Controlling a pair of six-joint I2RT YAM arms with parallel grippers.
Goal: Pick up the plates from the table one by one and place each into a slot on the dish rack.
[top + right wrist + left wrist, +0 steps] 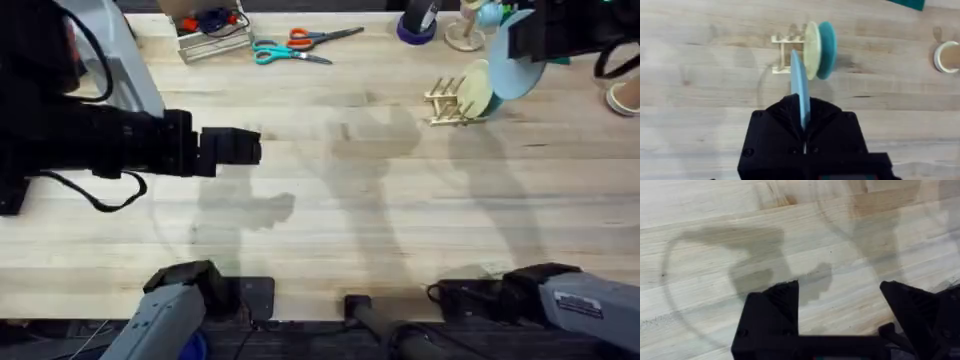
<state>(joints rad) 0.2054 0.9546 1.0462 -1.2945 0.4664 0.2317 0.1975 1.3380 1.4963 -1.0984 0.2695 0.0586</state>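
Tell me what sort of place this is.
Probably a robotics workbench or lab, not a kitchen. A butcher-block table carries a small wooden dish rack alongside scissors, and the right end effector holds a light blue plate above the rack.

- Three plates are counted: one light blue plate [800, 85], one cream-yellow plate [811, 50], one teal plate [828, 49].
- One dish rack [446, 102] is seen.
- Two pairs of scissors [300, 46] are seen.
- Two grippers are counted: left gripper [840, 307], right gripper [804, 131].
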